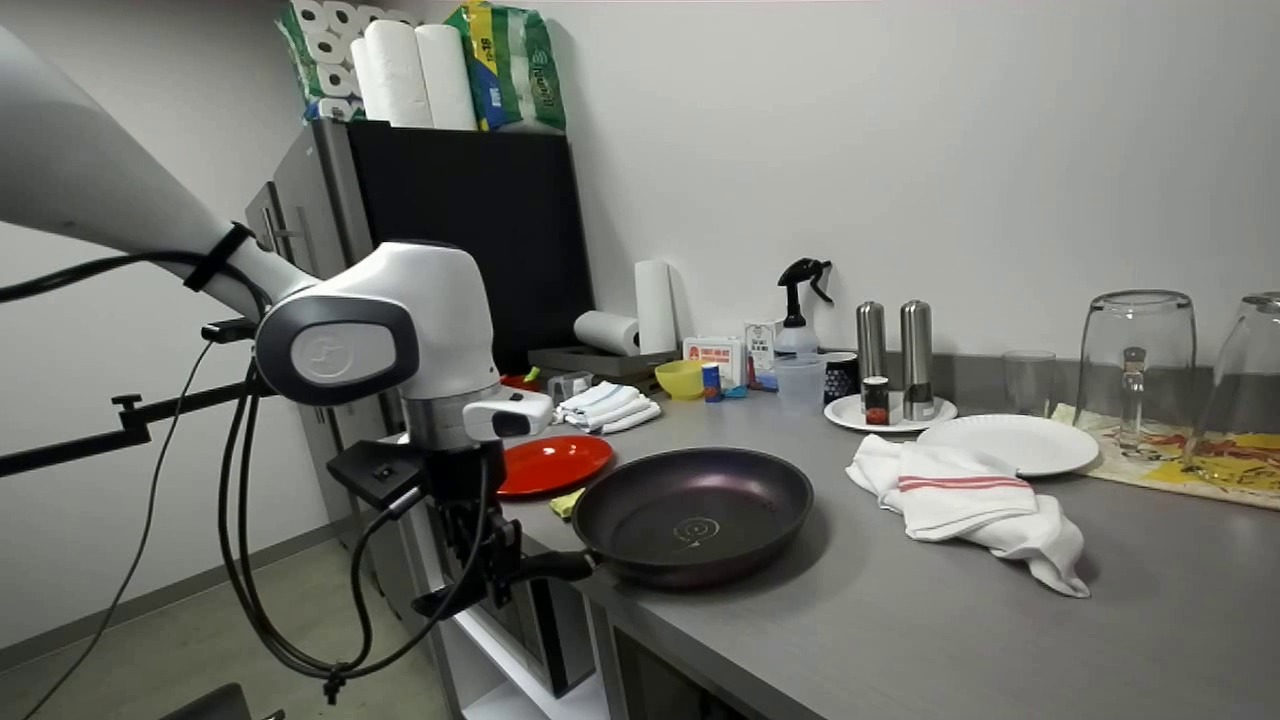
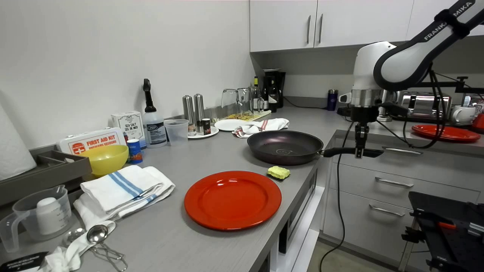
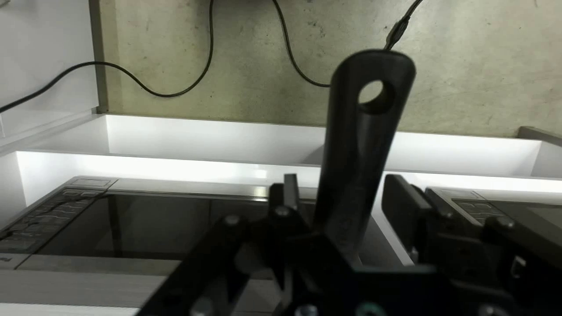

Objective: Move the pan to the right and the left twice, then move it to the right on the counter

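Jaws, parted, straddle pan handle [image 3: 361,151]; jug [image 2: 28,218] holds cup [image 2: 49,216].

One pan [image 2: 285,149], one yellow bowl [image 2: 107,158], one sponge [image 2: 278,172], one spray bottle [image 2: 155,130], two white plates [image 1: 1010,443], two tall silver shakers [image 1: 915,350].

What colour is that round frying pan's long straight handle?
Black; the handle shows best, close up, in the wrist view.

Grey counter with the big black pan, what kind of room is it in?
Most likely a kitchen. You can see a frying pan on the counter, a shiny toaster and a box of sea salt.
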You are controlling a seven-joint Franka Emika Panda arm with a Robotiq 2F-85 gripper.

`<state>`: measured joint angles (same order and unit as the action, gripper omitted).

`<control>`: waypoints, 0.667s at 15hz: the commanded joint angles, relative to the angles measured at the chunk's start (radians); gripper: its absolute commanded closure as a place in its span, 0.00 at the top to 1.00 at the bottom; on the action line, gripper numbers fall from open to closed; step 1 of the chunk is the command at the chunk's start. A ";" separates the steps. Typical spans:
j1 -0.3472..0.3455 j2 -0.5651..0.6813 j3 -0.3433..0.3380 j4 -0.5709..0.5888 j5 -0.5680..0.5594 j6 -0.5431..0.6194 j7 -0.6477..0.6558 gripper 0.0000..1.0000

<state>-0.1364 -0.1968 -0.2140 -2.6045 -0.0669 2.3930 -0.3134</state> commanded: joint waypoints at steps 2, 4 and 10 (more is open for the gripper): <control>-0.009 0.023 0.006 0.021 -0.007 0.015 0.006 0.15; -0.014 0.027 0.005 0.026 -0.007 0.015 0.019 0.09; -0.014 0.031 0.006 0.034 0.002 0.011 0.019 0.09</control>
<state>-0.1463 -0.1845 -0.2140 -2.5901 -0.0672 2.3941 -0.3002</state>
